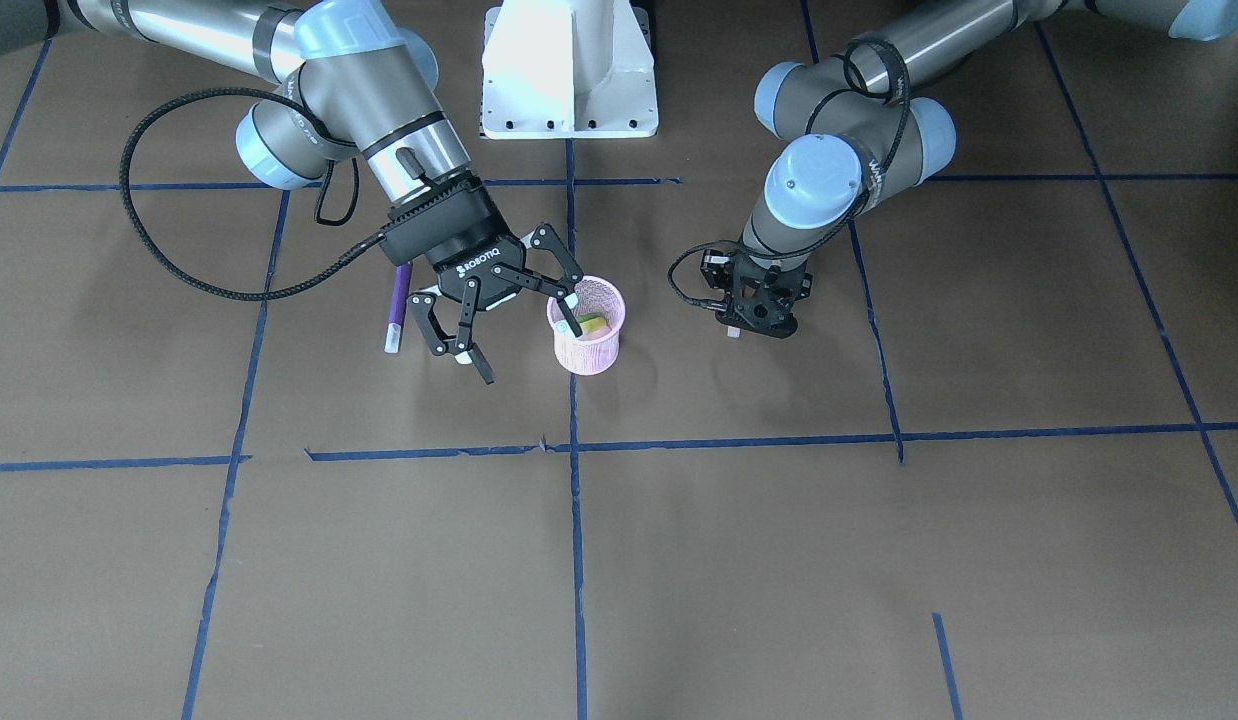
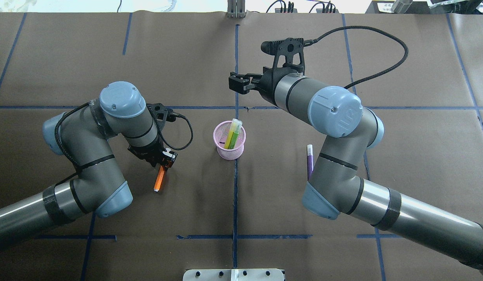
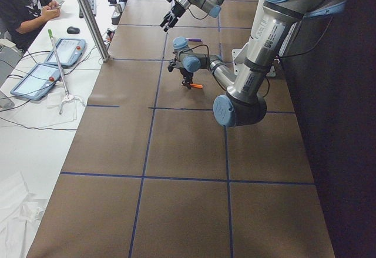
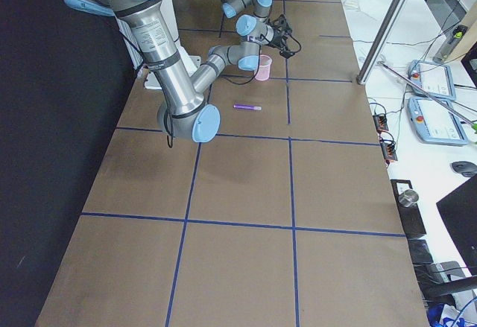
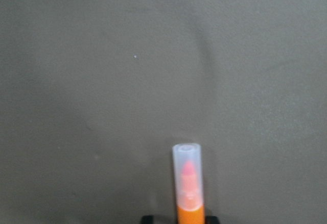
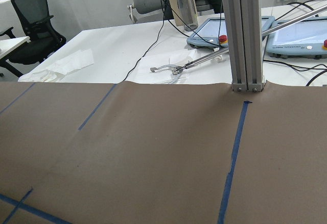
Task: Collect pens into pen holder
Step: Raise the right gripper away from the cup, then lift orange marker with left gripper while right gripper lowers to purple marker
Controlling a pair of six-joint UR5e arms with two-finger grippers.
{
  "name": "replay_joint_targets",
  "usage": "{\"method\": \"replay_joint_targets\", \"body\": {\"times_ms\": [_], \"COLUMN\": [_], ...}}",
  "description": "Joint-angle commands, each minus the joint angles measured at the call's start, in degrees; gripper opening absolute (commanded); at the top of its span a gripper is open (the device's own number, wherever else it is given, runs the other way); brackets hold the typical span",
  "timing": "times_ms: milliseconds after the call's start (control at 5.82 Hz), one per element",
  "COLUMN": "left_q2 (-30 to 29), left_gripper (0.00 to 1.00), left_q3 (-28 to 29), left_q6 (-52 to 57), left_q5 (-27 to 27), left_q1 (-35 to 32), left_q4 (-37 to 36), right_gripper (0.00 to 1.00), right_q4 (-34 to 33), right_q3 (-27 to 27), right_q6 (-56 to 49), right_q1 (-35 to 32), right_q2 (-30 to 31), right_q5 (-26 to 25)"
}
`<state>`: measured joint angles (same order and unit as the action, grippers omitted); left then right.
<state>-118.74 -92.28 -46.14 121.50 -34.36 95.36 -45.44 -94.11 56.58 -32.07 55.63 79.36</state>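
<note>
The pink mesh pen holder (image 1: 591, 345) (image 2: 228, 151) stands at the table's middle, with the green pen (image 2: 232, 136) upright inside it. My right gripper (image 1: 531, 352) is open and empty, and it is held up clear of the holder. The purple pen (image 1: 397, 305) (image 2: 310, 160) lies on the table beside the right arm, partly hidden by it in the overhead view. My left gripper (image 2: 162, 160) (image 1: 755, 325) is closing on the orange pen (image 2: 159, 178) (image 5: 188, 183). The pen's whitish cap points away from the fingers. The pen still rests on the table.
The white robot base plate (image 1: 571, 70) sits at the robot's edge of the table. Blue tape lines (image 1: 577, 520) cross the brown table cover. Beyond the far edge are a metal post (image 3: 88, 17), tablets (image 3: 59, 52) and a seated person (image 3: 23, 5).
</note>
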Motion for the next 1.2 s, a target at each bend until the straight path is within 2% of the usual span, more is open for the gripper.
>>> {"method": "replay_joint_targets", "body": {"times_ms": [0,172,344,516,688,1031], "left_q2": [0.0,0.0,0.0,0.0,0.1,0.0], "left_gripper": [0.21,0.08,0.03,0.00,0.00,0.00], "left_q3": [0.0,0.0,0.1,-1.0,-2.8,-7.5], "left_q6": [0.0,0.0,0.0,0.0,0.0,0.0], "left_q5": [0.1,0.1,0.1,0.1,0.2,0.1], "left_q1": [-0.1,-0.1,-0.2,-0.7,-2.4,-6.6], "left_q4": [0.0,0.0,0.0,0.0,0.0,0.1], "right_gripper": [1.00,1.00,1.00,1.00,1.00,1.00], "right_q4": [0.0,0.0,0.0,-2.6,-6.1,-19.9], "right_q3": [0.0,0.0,0.1,0.0,-1.0,-5.0], "right_q6": [0.0,0.1,0.1,-0.2,-0.2,-0.7], "right_q1": [0.0,0.0,-0.4,-2.4,-5.4,-7.8], "right_q2": [0.0,0.0,0.0,0.4,2.0,3.4], "right_q5": [0.0,0.0,0.0,3.9,10.0,19.0]}}
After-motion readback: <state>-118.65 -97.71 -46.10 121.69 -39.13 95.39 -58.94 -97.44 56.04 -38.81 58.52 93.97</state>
